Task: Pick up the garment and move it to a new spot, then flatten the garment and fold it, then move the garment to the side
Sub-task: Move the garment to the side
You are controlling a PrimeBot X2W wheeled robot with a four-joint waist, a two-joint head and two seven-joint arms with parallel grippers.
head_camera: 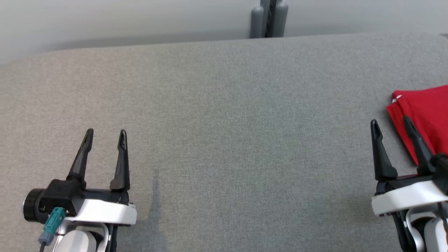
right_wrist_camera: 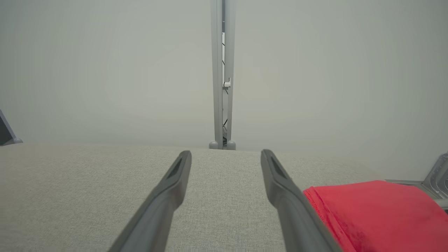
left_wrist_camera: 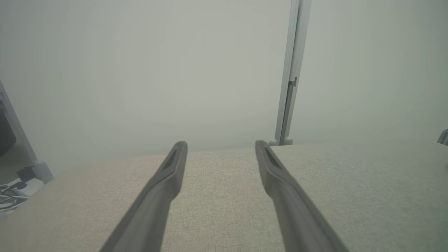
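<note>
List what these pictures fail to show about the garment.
- Head view: garment cut by the right edge, partly behind the right gripper.
- Right wrist view: garment's near end cut by the bottom edge; fold layers unclear.
- Left wrist view: cables at the left edge, hazy and small.

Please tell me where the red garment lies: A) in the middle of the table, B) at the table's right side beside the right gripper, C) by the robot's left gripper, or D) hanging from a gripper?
B: the red garment lies on the table at its right side, next to the open right gripper.
</note>
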